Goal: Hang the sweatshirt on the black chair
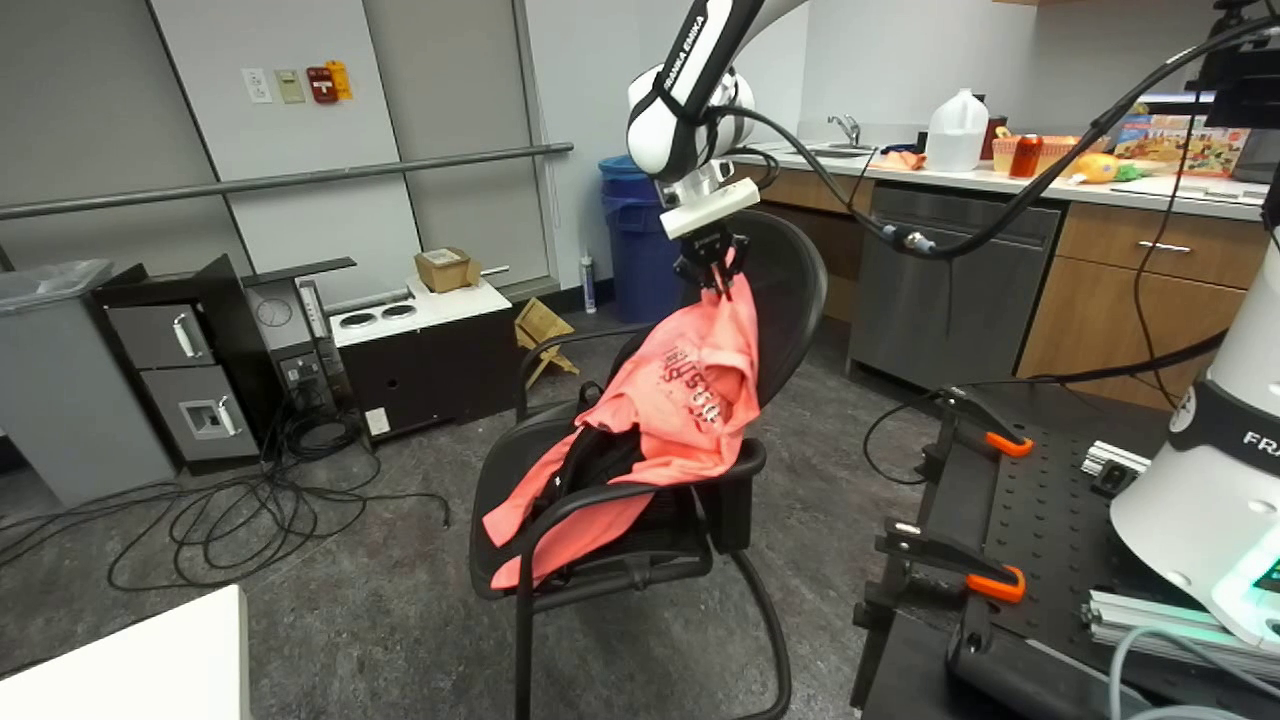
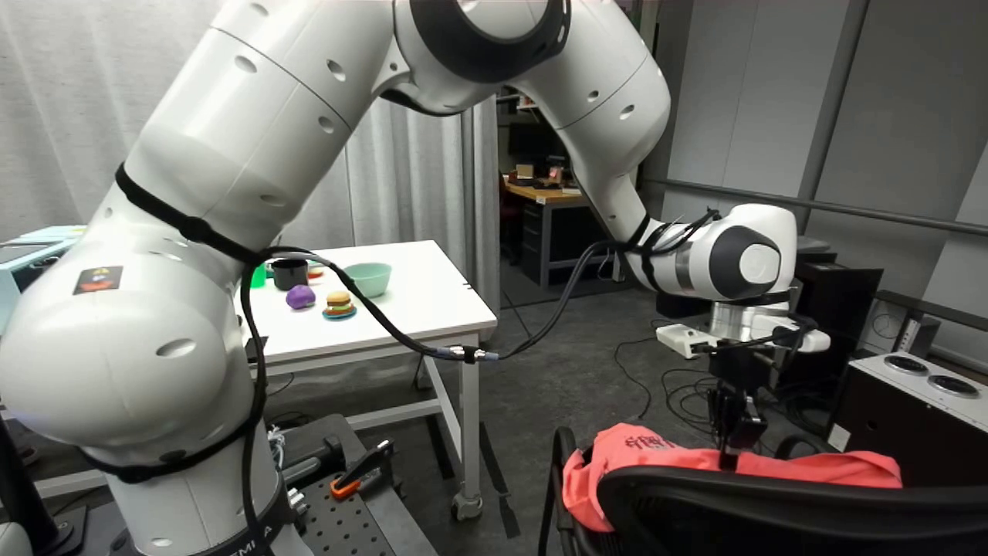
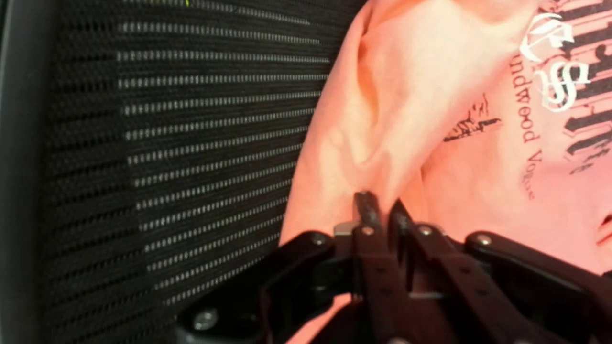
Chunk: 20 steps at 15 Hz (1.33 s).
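Apparently we're draping; our end effector (image 1: 722, 288) pinches the sweatshirt (image 1: 690, 385) and should next clear the black chair's (image 1: 787, 290) top, one o'clock in an exterior view.

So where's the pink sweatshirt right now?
In an exterior view, the sweatshirt lies on the black chair, left of the robot's base, its highest part pinched by the claw near the backrest.
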Motion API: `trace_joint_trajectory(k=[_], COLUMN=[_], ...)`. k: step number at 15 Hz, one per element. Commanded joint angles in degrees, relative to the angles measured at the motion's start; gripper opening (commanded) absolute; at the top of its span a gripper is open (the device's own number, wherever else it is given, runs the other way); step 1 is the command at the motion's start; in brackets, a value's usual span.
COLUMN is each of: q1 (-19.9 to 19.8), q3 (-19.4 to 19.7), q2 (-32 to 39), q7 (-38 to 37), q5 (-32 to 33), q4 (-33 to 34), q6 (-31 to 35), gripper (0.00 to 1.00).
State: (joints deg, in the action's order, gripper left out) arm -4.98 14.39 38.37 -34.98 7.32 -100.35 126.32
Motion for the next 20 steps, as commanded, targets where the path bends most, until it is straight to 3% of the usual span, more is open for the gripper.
trace_joint_trajectory(k=[1, 11, 20], q1=[0.7, -2.4, -6.7], q3=[1.6, 3.5, 3.4], q2=[-3.0, -15.1, -18.6], q7=[-0.7, 0.5, 0.0], q5=[-0.3, -0.5, -3.3], q4=[-0.1, 1.3, 11.5], q6=[-1.6, -7.9, -10.3], gripper=[0.00, 0.00, 0.00])
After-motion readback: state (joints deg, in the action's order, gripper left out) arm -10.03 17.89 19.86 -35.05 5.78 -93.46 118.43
